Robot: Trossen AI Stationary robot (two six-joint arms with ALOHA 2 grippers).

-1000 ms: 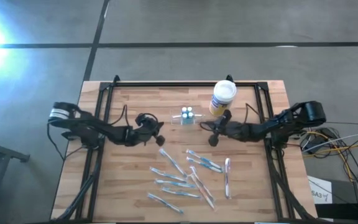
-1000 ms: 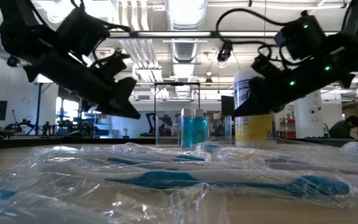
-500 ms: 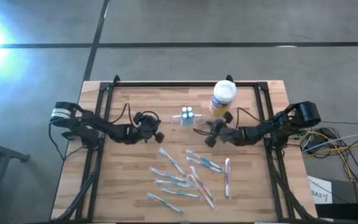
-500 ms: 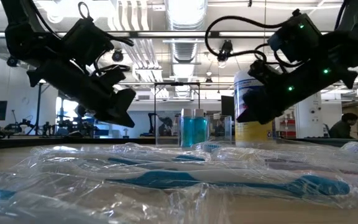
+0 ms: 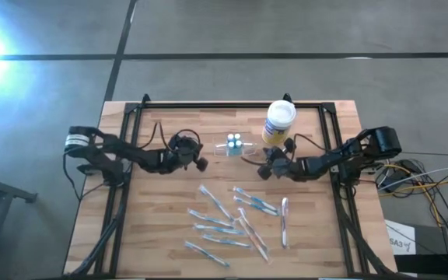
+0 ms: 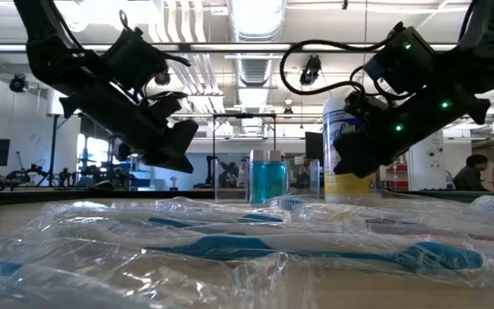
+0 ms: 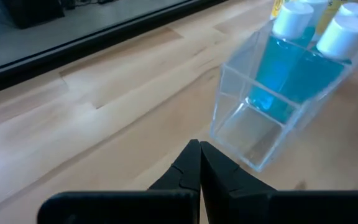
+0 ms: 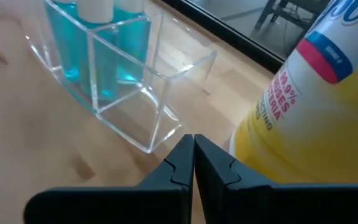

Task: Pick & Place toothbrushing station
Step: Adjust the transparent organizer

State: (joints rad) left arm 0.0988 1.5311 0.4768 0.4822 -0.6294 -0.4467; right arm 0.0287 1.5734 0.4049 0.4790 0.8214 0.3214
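The toothbrushing station [image 5: 233, 145] is a small clear plastic holder. It stands on its base at the middle of the wooden table, with four blue bottles with white caps in it [image 7: 291, 68]. My left gripper [image 5: 202, 164] hangs shut just left of the station, clear of the table, pointing at it [image 7: 199, 147]. My right gripper [image 5: 260, 173] is shut just right of the station [image 8: 114, 74], beside the canister, with nothing in it [image 8: 193, 142]. In the low view both grippers [image 6: 183, 159] [image 6: 343, 167] slant down on either side of the station [image 6: 268, 178].
A white-lidded canister with a yellow label [image 5: 279, 122] stands right of the station, close to my right gripper [image 8: 309, 118]. Several wrapped toothbrushes [image 5: 236, 218] lie scattered over the near half of the table [image 6: 230, 245]. A black frame [image 5: 131, 117] edges the table.
My left gripper has swung toward the table's far edge and nearer the station, staying shut. My right gripper has kept its place but has turned at the wrist, its tip swinging toward the station and the far edge. The station has not moved.
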